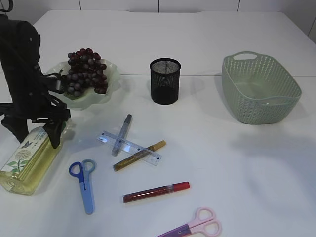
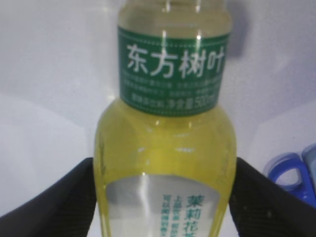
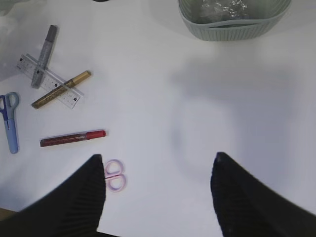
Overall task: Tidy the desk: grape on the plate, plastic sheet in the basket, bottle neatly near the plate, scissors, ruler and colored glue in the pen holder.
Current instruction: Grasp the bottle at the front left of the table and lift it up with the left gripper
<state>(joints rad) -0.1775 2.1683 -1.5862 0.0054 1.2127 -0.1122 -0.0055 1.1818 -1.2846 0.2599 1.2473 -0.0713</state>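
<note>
The bottle (image 1: 27, 160) of yellow tea lies on its side at the left. My left gripper (image 1: 47, 131) is shut on it, with the black fingers (image 2: 74, 197) pressed against both sides of its body (image 2: 165, 148). The grape (image 1: 86, 69) bunch rests on the pale green plate (image 1: 111, 74). A clear ruler (image 1: 129, 147) lies across silver glue (image 1: 123, 131) and gold glue (image 1: 140, 155), with red glue (image 1: 155, 191) nearer the front. Blue scissors (image 1: 85, 182) and pink scissors (image 1: 197, 228) lie flat. My right gripper (image 3: 158, 170) hangs open over bare table. A crumpled plastic sheet (image 3: 222, 7) lies in the basket (image 3: 232, 24).
The black mesh pen holder (image 1: 165, 81) stands upright at the centre back, between the plate and the green basket (image 1: 259, 89). The pink scissors' handles (image 3: 114, 175) sit just beside my right gripper's left finger. The blue scissors' handle (image 2: 291, 170) shows to the right of the bottle.
</note>
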